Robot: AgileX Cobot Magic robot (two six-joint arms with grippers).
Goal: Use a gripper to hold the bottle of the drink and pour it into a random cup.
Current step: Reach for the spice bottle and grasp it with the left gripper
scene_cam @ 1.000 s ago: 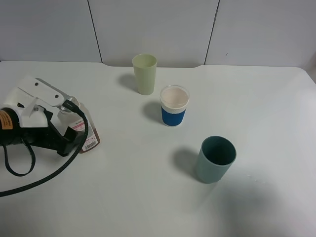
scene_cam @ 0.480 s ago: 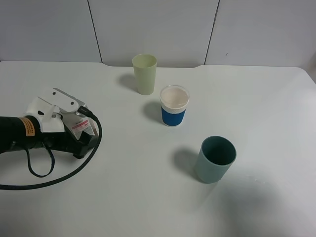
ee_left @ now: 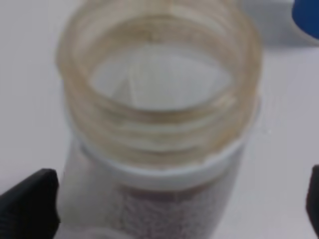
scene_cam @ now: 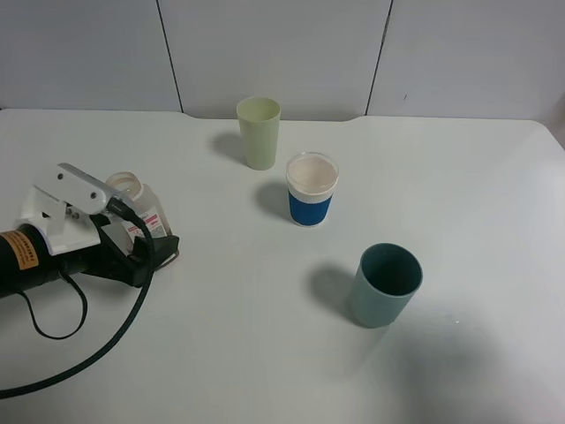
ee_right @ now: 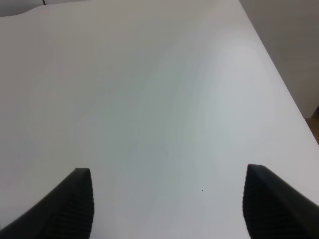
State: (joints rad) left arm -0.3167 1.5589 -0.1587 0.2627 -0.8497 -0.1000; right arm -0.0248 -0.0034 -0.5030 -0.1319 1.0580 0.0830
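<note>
Moved rightward, left tool (scene_cam: 146,243) clamps bottle (scene_cam: 137,205); wrist view shows its open mouth.

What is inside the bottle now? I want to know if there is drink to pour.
Through the bottle's open mouth only its pale inner wall shows. Darker brownish fill shows lower, below the white collar; the left hand covers the level.

- A white surface (scene_cam: 265,353) fills most of the exterior high view, evenly lit, with soft shadows.
- Behind it stands a pale grey panelled wall (scene_cam: 274,53), split by dark vertical seams.
</note>
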